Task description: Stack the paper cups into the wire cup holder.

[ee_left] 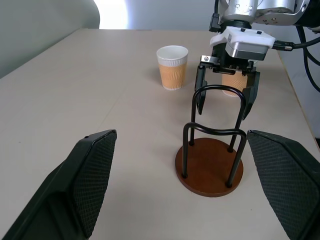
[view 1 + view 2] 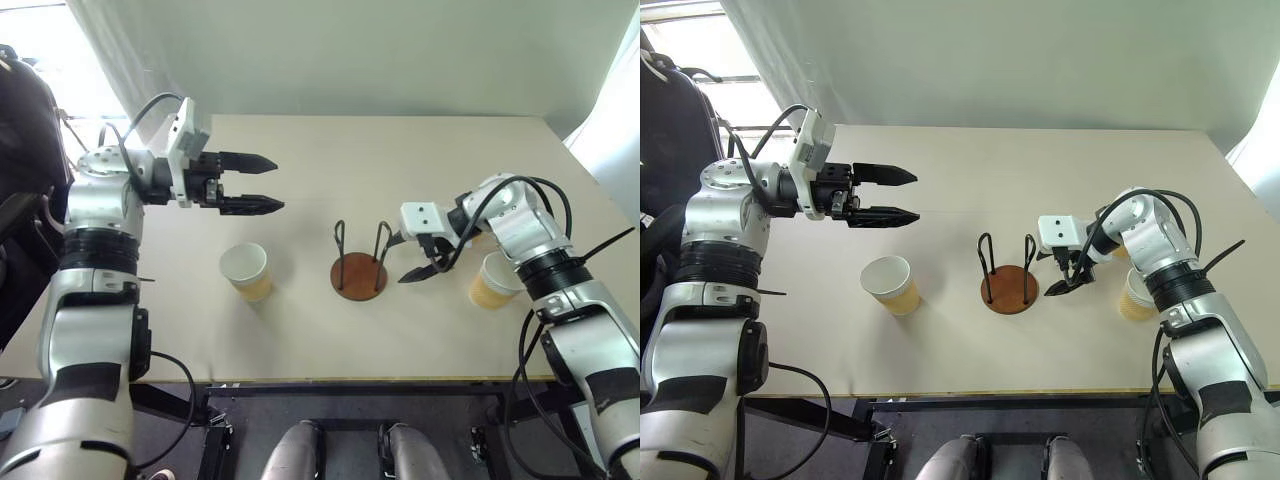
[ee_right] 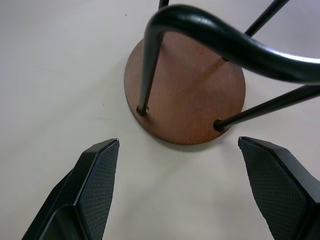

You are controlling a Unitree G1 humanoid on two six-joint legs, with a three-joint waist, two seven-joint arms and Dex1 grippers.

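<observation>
Pale curtains and a bright window back a beige tabletop (image 2: 400, 150) where the stacking job has not yet produced a single nested cup. At centre stands the wire cup holder (image 2: 359, 264), one brown disc base with black wire loops rising from it, and it holds nothing.

Three paper cups can be counted, all upright on the tabletop and all outside the holder. One cup (image 2: 246, 271) sits to the left of the holder. A second cup (image 2: 492, 281) stands to its right, beside the right forearm. A third cup (image 1: 235, 82) stands to the left of the right gripper in the left wrist view, largely hidden by the arm from the head views.

The right gripper (image 2: 418, 259) hangs just beside the holder's right edge, angled down toward the base, its two black fingers spread apart and gripping nothing; its wrist view looks straight onto the disc between the open fingers. The left gripper (image 2: 250, 184) hovers above the tabletop behind the left cup, pointing toward the middle, fingers wide and empty.

Judging by this layout, every cup remains to be picked up and dropped in, so the whole task lies ahead.
</observation>
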